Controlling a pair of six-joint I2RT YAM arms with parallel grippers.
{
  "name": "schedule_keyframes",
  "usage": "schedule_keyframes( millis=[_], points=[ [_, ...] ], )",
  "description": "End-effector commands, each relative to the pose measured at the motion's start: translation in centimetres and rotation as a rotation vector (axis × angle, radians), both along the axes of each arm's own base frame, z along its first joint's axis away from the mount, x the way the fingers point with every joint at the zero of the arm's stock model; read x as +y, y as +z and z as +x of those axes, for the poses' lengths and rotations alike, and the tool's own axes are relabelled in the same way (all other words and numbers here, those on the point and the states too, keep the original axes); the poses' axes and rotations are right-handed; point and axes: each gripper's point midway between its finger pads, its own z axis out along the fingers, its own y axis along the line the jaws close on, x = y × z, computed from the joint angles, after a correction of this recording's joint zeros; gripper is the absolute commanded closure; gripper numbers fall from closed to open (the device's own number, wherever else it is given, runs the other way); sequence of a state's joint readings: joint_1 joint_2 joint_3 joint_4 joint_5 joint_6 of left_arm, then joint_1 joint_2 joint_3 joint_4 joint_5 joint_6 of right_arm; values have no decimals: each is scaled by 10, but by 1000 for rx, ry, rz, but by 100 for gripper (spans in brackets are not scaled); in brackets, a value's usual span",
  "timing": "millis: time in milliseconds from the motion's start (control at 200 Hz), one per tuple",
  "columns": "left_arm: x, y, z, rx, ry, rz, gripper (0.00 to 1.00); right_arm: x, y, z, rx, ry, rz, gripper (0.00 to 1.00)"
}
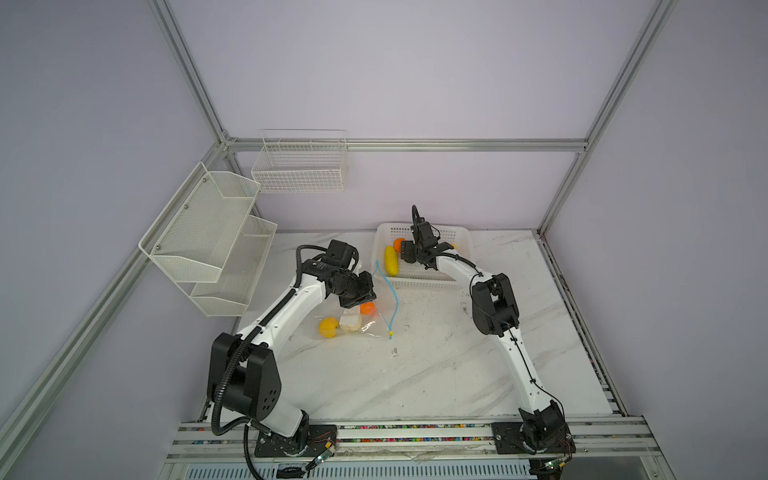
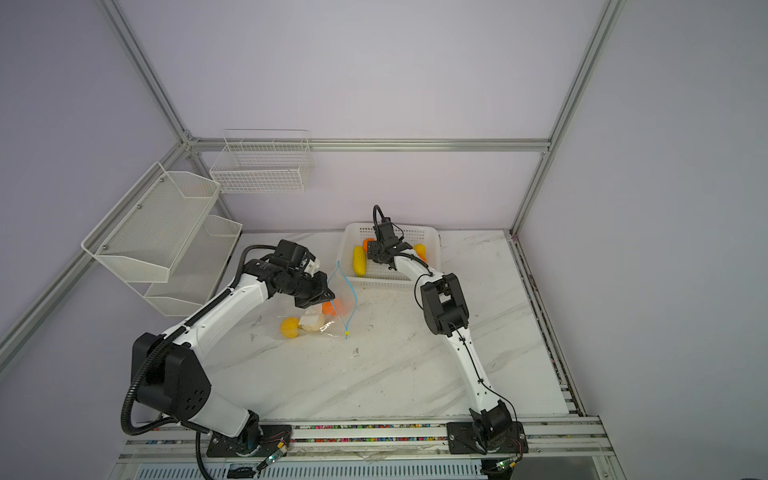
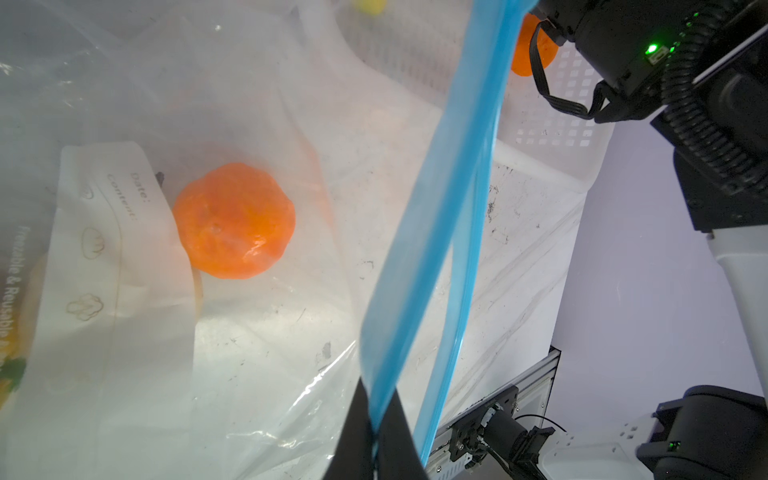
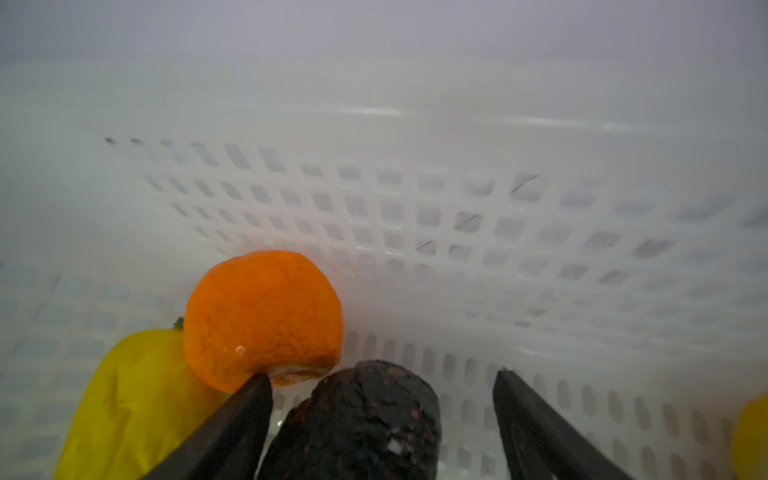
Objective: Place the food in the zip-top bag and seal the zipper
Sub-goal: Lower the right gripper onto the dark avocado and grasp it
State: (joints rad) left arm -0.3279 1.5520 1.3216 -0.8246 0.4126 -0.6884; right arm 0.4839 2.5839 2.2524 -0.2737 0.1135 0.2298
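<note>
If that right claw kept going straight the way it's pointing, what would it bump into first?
Most likely the black lump, which sits between the open jaws of the right gripper in the basket. It might brush the orange beside it too; depth is unclear.

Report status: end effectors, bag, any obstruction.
Left end effector shut on the zipper, holding the zip-top bag edge up. Right end effector open, straddling the black lump in the basket. Orange ball right beside one finger.

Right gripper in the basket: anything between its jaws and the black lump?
Nothing visible. The black lump shows directly between the open jaws of the right gripper. An orange ball sits right at one fingertip and may get nudged.
</note>
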Motion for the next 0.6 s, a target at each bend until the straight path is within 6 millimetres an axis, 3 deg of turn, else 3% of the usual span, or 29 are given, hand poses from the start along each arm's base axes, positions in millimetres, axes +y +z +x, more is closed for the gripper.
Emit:
schedule_keyframes(
  millis=[0,340,595],
  points=[
    [-1,34,9,-98,6,-36,100,-11,2,9,-10,-20,-14,16],
    [-1,34,11,-103,9,-36,100,-9,-5,11,14,-17,0,16],
    [-1,31,9,-95,8,-35,100,-8,-18,0,74,-2,5,14]
  ],
)
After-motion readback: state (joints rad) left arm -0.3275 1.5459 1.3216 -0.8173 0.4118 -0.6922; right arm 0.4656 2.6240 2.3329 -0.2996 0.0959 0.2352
